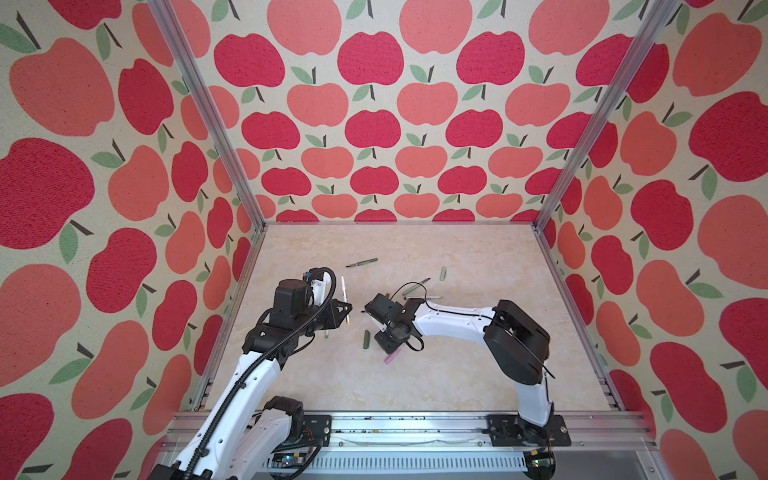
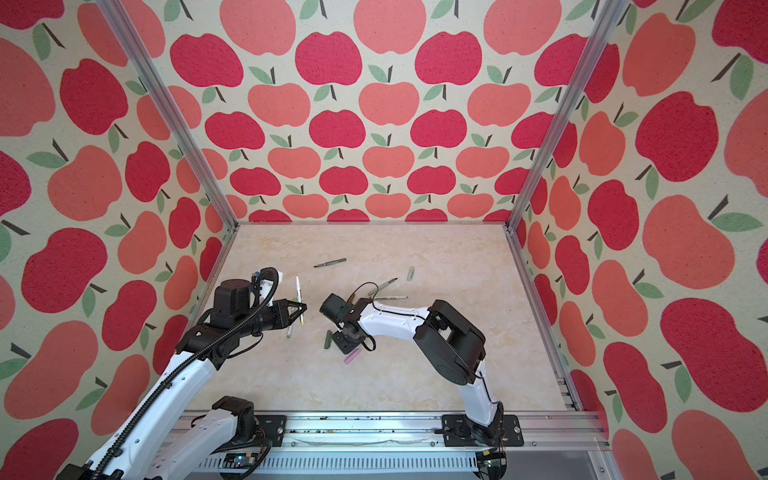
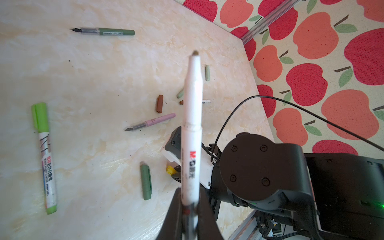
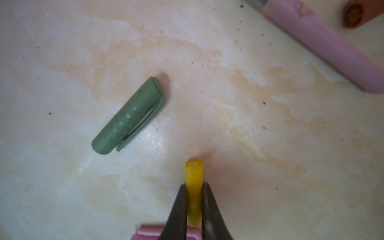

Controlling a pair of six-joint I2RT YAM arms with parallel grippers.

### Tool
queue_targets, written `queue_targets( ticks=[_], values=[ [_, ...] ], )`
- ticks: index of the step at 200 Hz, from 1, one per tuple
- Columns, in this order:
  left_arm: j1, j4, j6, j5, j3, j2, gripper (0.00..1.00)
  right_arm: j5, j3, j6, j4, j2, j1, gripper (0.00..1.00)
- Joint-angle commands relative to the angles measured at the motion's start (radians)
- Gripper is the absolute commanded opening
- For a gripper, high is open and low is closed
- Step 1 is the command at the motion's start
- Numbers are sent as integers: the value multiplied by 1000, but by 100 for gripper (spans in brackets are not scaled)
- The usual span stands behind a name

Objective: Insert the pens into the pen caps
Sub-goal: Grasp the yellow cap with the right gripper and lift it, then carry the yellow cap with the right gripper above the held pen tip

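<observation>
My left gripper point(image 3: 190, 209) is shut on the rear of a white printed pen point(image 3: 192, 124), held above the table with its dark tip pointing away; both top views show that pen point(image 1: 344, 297) point(image 2: 298, 297). My right gripper point(image 4: 194, 188) hangs low over the table, shut on a yellow cap point(image 4: 194, 176) whose open end faces outward; the same cap point(image 3: 170, 169) shows in the left wrist view. A dark green cap point(image 4: 128, 116) point(image 1: 366, 338) lies beside it. A pink cap point(image 1: 392, 356) lies just under the right wrist.
On the table lie a dark green pen point(image 1: 362, 262), a pink pen point(image 3: 151, 121), a brown cap point(image 3: 159, 104), a pale sage cap point(image 1: 443, 273), a sage pen point(image 1: 415, 286), a grey pen point(image 1: 428, 297) and a lime-capped white marker point(image 3: 43, 158). Apple-patterned walls enclose three sides.
</observation>
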Motion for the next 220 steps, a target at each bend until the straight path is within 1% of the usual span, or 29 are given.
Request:
queue_targets(
  ticks=[1,42,74,108,163,220],
  values=[
    [-12,33,8,0,37,15,6,-9,5,14,-18,-33,-19,7],
    [-37,54,8,-5,49,55,7,-41,-14,39,8,-88,-50,6],
    [-69,75,13,8,67,110,6,-77,-57,83,65,-164,-100,5],
    [-130,111,17,27,90,195,6,-101,-103,133,139,-259,-164,5],
    [-242,257,-41,-5,92,315,6,-105,-173,236,292,-383,-292,5],
    [-334,359,-71,-11,83,405,5,-168,-203,334,409,-449,-385,5]
  ],
)
